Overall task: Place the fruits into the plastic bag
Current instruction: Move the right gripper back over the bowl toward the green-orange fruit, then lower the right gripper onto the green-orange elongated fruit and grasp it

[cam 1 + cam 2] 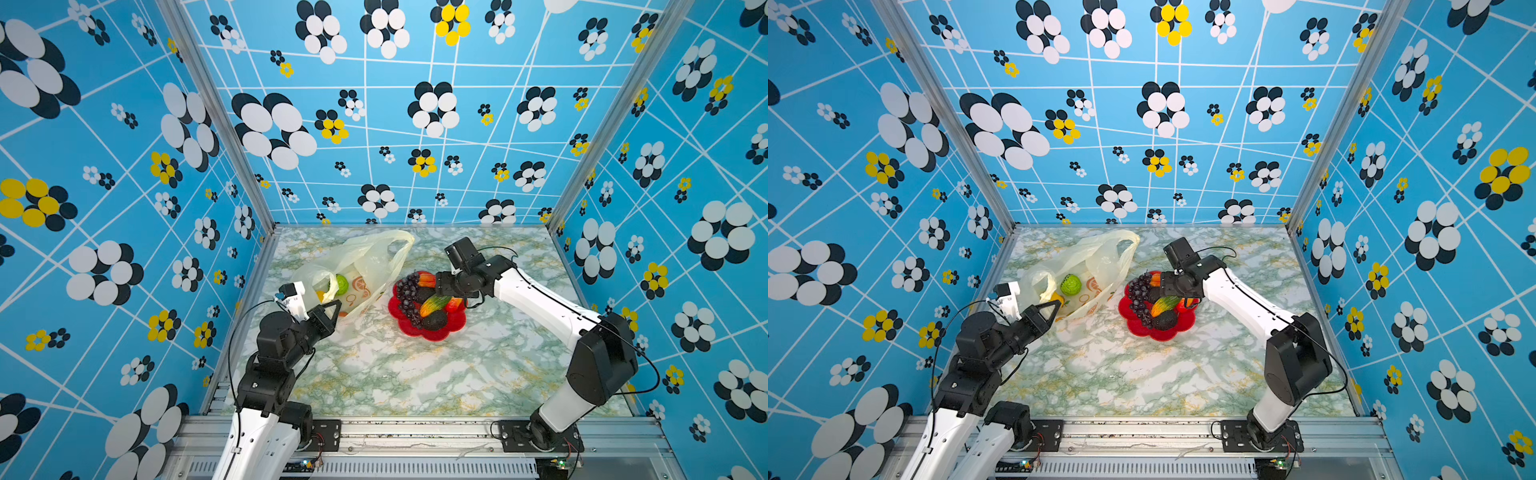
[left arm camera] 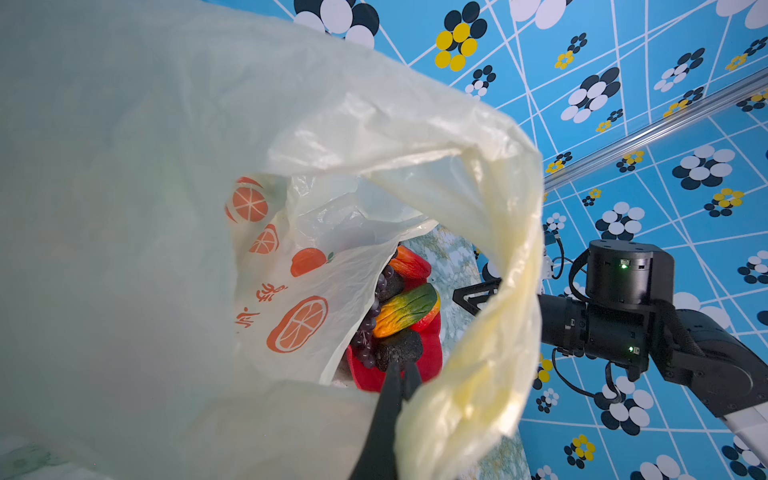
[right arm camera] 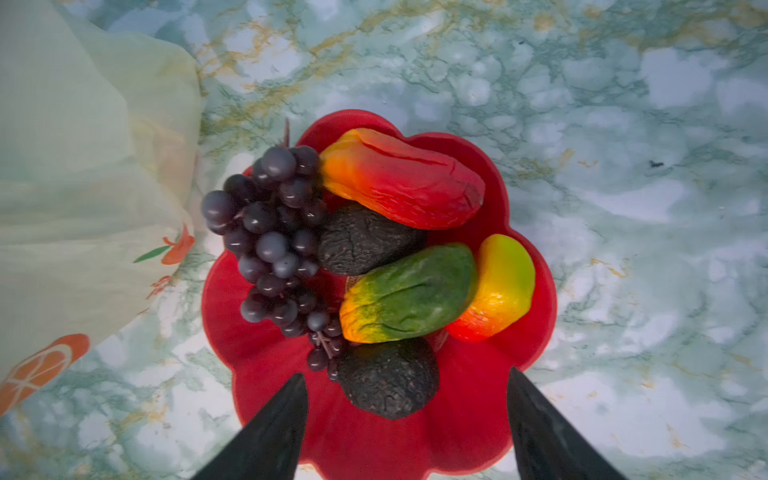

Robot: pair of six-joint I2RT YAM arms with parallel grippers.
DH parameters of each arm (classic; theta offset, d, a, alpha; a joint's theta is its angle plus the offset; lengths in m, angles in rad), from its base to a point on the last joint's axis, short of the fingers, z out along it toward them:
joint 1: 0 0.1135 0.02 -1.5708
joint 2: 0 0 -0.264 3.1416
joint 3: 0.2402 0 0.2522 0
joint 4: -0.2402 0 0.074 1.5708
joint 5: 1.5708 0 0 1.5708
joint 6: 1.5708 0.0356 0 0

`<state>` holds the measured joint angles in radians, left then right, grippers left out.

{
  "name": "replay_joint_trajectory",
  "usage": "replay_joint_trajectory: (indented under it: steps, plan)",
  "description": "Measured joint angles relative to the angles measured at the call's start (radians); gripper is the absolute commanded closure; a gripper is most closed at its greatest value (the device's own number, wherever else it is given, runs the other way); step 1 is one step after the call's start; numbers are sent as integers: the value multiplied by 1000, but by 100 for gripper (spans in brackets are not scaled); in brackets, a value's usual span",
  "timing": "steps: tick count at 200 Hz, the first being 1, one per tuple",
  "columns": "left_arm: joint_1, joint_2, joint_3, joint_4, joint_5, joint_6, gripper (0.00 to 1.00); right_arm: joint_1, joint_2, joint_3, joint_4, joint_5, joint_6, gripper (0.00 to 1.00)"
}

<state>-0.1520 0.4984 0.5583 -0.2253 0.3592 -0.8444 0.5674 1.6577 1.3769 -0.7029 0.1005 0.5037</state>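
The plastic bag (image 1: 365, 257) (image 1: 1100, 255) lies at the back left, its mouth lifted. My left gripper (image 1: 336, 305) (image 2: 401, 368) is shut on the bag's rim and holds it open. Inside the bag lie a bumpy green ball (image 1: 341, 284) and a yellow piece (image 1: 1057, 298). The other fruits sit in the red dish (image 3: 478, 415): grapes (image 3: 270, 241), two dark avocados (image 3: 365, 241) (image 3: 390, 378), a green-orange piece (image 3: 407, 291), a red-orange piece (image 3: 399, 178) and a yellow-red piece (image 3: 498, 286). My right gripper (image 3: 405, 374) (image 1: 446, 289) hangs open above the dish, holding nothing.
The red flower-shaped dish (image 1: 415, 332) stands just right of the bag on the marble-patterned table (image 1: 415, 374). Patterned blue walls close in the back and both sides. A metal rail (image 1: 415, 432) runs along the front edge.
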Motion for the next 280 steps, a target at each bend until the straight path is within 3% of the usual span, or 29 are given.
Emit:
replay_joint_trajectory:
  steps: [71, 139, 280]
  plan:
    - [1, -3, 0, -1, 0, 0, 100, -14, 0, -32, 3, 17, -9, 30]
    - [2, -19, 0, -12, -1, 1, 100, -15, 47, -28, 4, 5, -11, 26]
    - [2, -16, 0, -16, -1, 19, 100, -11, 169, 92, -38, 48, 73, 24]
